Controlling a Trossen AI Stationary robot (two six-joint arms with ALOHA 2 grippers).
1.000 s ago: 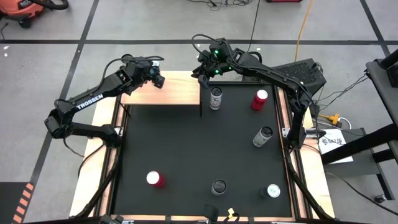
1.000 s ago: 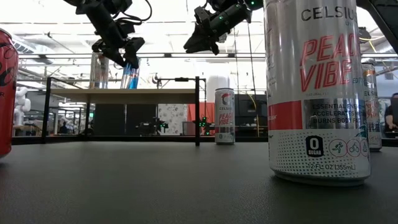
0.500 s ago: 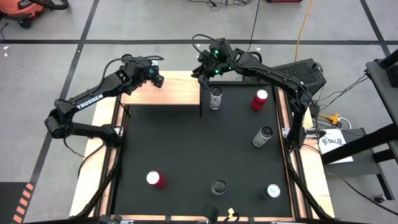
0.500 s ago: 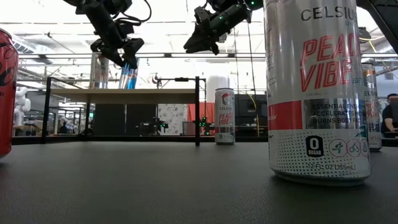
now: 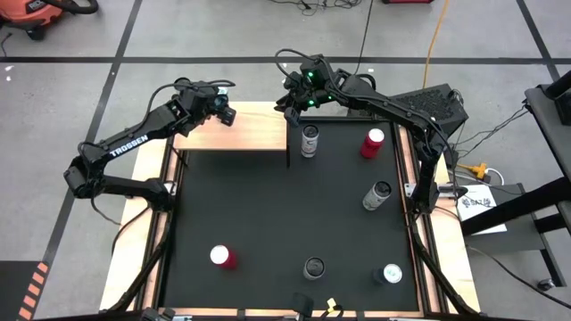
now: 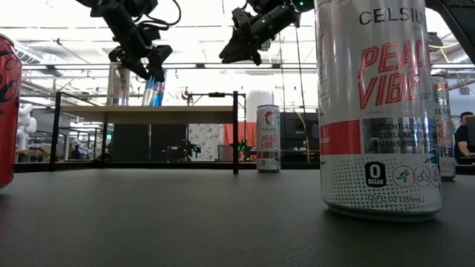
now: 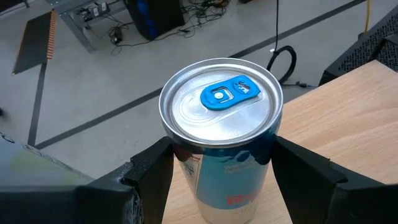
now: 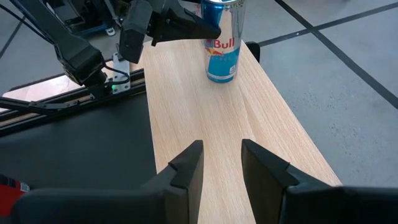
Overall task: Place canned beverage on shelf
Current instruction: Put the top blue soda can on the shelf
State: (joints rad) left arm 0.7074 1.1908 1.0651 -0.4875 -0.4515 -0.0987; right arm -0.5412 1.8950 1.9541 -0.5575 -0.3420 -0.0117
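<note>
A blue-and-silver Red Bull can (image 7: 221, 118) stands upright on the pale wooden shelf (image 5: 245, 141) at the table's far left. It also shows in the right wrist view as the can (image 8: 222, 43) on the shelf board (image 8: 217, 124). My left gripper (image 7: 221, 158) is shut on its upper part; in the low view that gripper (image 6: 148, 65) hangs over the can (image 6: 154, 90). My right gripper (image 8: 221, 155) hovers open above the shelf's right end (image 5: 290, 105), with nothing between its fingers. My left gripper pinches the can's side wall just below the top rim (image 7: 186, 171) between its two fingers, one on each side. The fingers slant down from the table's left side. The can is upright, and its base (image 8: 220, 77) rests on the shelf board.
Several loose cans stand on the black table: a silver one (image 5: 309, 141) beside the shelf's right leg, a red one (image 5: 372, 143), another silver one (image 5: 378, 195), a red one (image 5: 221, 257) at the near left, and two (image 5: 314, 267) (image 5: 392, 275) near the front edge.
</note>
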